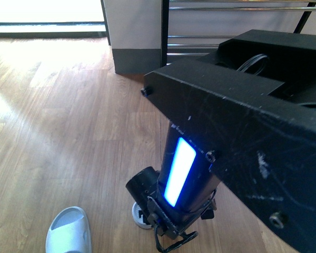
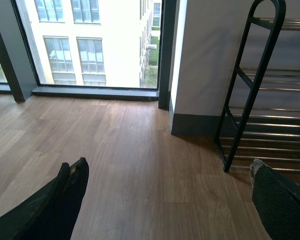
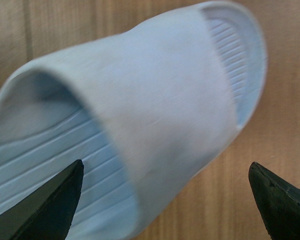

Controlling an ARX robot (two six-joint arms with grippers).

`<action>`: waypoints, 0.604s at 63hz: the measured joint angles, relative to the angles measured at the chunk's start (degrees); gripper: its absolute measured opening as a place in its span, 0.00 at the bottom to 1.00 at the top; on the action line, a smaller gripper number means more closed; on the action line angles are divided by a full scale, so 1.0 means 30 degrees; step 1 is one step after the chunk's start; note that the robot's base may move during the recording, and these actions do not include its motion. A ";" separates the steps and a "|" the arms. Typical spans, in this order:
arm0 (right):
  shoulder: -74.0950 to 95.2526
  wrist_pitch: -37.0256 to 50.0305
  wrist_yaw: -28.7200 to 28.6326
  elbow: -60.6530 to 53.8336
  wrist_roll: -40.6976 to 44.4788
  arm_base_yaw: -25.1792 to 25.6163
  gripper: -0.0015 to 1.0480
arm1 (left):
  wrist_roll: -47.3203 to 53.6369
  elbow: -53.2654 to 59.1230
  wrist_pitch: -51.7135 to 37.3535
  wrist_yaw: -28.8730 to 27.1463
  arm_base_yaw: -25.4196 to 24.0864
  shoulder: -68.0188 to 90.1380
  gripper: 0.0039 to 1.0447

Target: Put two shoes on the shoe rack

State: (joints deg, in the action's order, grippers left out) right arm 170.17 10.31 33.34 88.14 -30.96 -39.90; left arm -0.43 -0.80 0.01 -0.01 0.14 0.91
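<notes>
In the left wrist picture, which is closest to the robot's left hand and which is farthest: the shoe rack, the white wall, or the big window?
Starting from the left hand:
1. shoe rack: nearest, its black frame stands on the floor just ahead.
2. white wall: beside the rack, a bit farther back.
3. big window: farthest, at the far end of the floor.

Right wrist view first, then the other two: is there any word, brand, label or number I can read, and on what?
None can be read in any view.
The pale blue slide shows only moulded ridges, no logo.
The shoe rack has a bare frame and rods, no label.
The lit blue panel on the arm is blank.
</notes>
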 joint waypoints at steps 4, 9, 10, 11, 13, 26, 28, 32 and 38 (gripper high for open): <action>-0.0022 -0.0007 0.0495 0.0109 -0.0029 0.0576 0.91 | 0.0000 0.0000 0.0000 -0.0007 0.0000 0.0000 0.91; -0.0080 -0.0357 0.0729 0.0131 -0.0321 0.1086 0.91 | 0.0000 0.0000 0.0000 0.0000 0.0000 0.0000 0.91; -0.0102 -0.0430 0.0772 0.0124 -0.0401 0.1231 0.91 | 0.0000 0.0000 0.0000 0.0000 0.0000 0.0000 0.91; -0.0109 -0.0474 0.0787 0.0117 -0.0488 0.1304 0.91 | 0.0000 0.0000 0.0000 0.0000 0.0000 0.0000 0.91; -0.0138 -0.0692 0.0852 0.0124 -0.0780 0.1472 0.91 | 0.0000 0.0000 0.0000 0.0000 0.0000 0.0000 0.91; -0.0240 -0.3730 -0.1479 0.0597 -0.4175 0.1989 0.91 | 0.0000 0.0000 0.0000 0.0000 0.0000 0.0000 0.91; -0.0240 -0.4218 -0.2106 0.0627 -0.5034 0.1982 0.91 | 0.0000 0.0000 0.0000 0.0000 0.0000 0.0000 0.91; -0.0240 -0.4597 -0.2943 0.0627 -0.6433 0.1902 0.91 | 0.0000 0.0000 0.0000 0.0000 0.0000 0.0000 0.91; -0.0233 -0.4619 -0.2929 0.0758 -0.7613 0.1668 0.88 | 0.0000 0.0000 0.0000 0.0000 0.0000 0.0000 0.91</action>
State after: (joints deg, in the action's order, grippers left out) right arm 169.47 -3.55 24.56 90.41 -53.80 -34.89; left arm -0.43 -0.80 0.01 -0.01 0.14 0.91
